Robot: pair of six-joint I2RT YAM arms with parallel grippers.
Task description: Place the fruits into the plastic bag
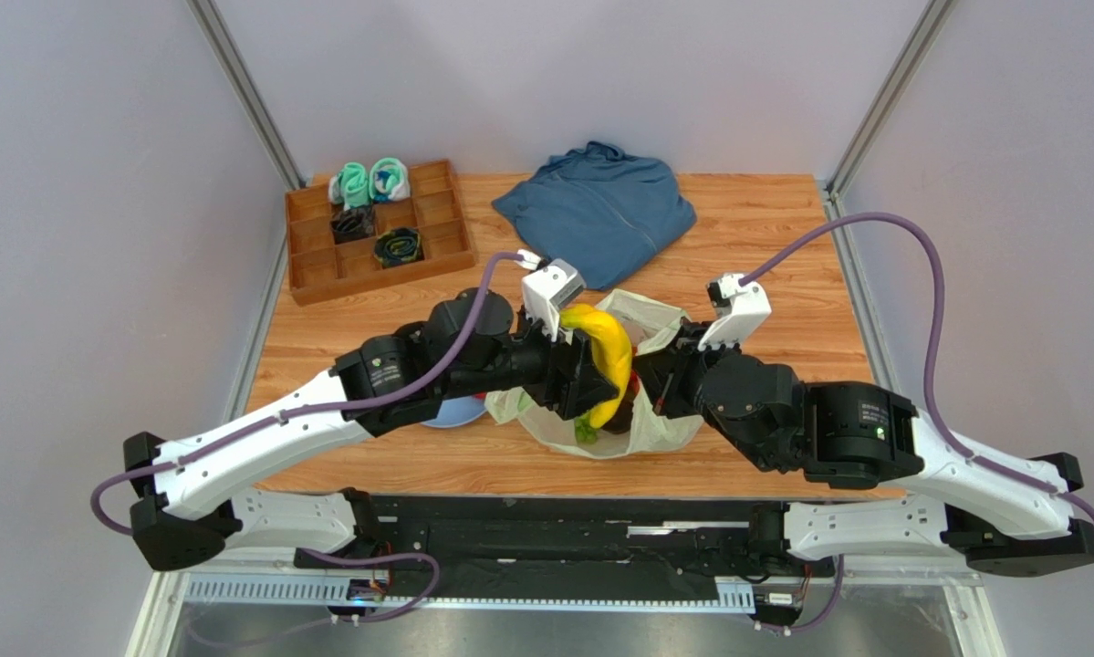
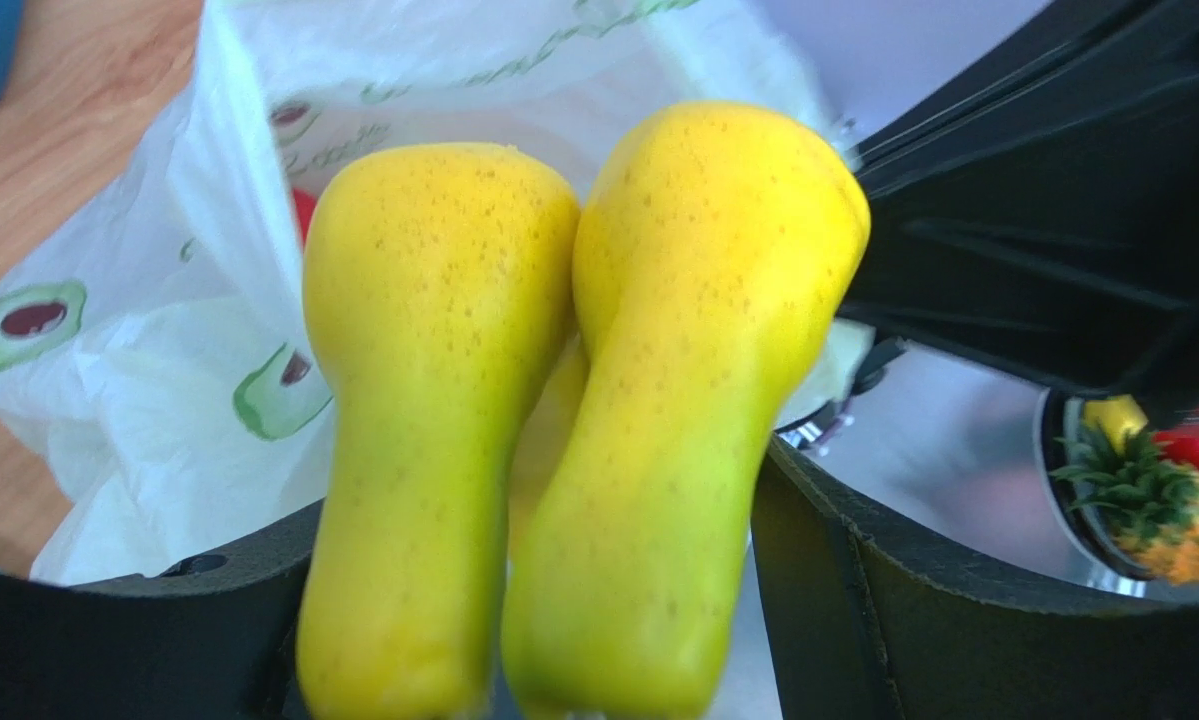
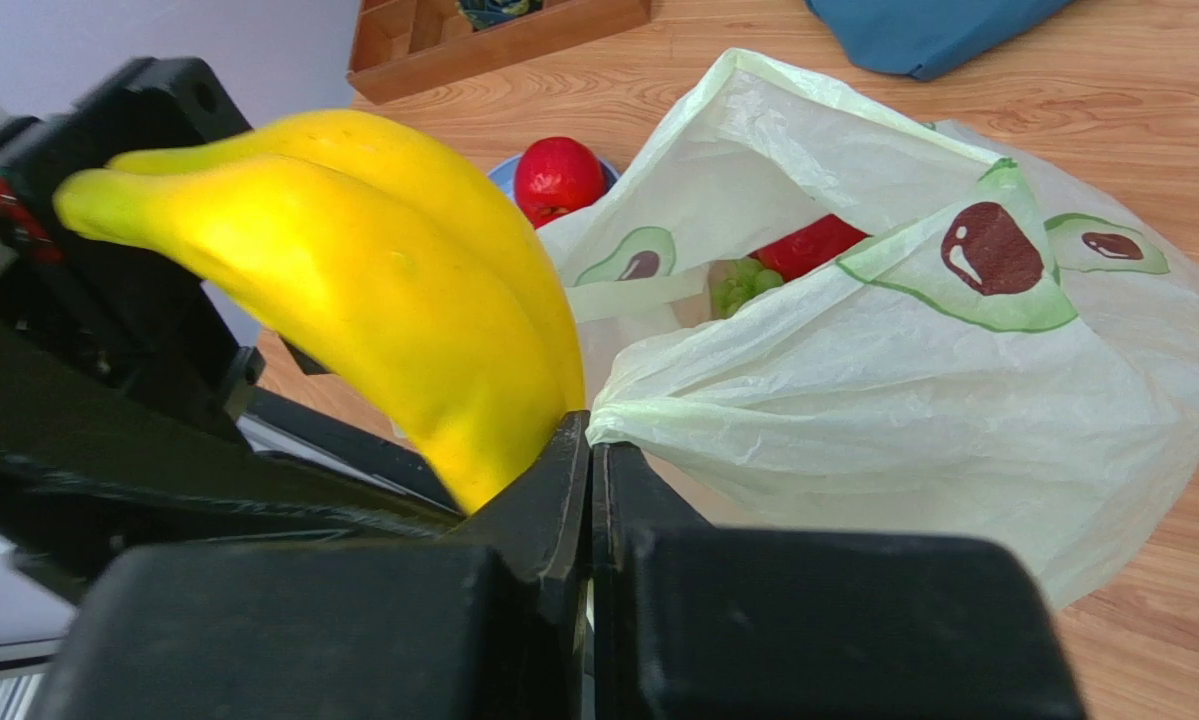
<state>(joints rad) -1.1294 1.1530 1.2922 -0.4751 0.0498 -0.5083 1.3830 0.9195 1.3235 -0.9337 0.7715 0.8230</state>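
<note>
My left gripper [image 1: 582, 378] is shut on the yellow banana [image 1: 604, 353], holding it over the mouth of the pale-green plastic bag [image 1: 665, 427] at the table's near middle. In the left wrist view two banana lobes [image 2: 590, 405] fill the space between the black fingers [image 2: 876, 600], with the bag [image 2: 155, 375] behind them. My right gripper [image 3: 590, 450] is shut on the bag's rim [image 3: 921, 405], holding it up beside the banana [image 3: 380, 285]. Inside the bag lie a red fruit [image 3: 808, 243] and green grapes [image 3: 740, 282]. Another red fruit [image 3: 557, 173] sits outside, on the blue plate left of the bag.
A wooden compartment tray [image 1: 322, 267] with rolled socks stands at the back left. A folded blue garment [image 1: 600, 205] lies at the back middle. A blue plate [image 1: 445, 415] shows under the left arm. Both arms crowd the bag.
</note>
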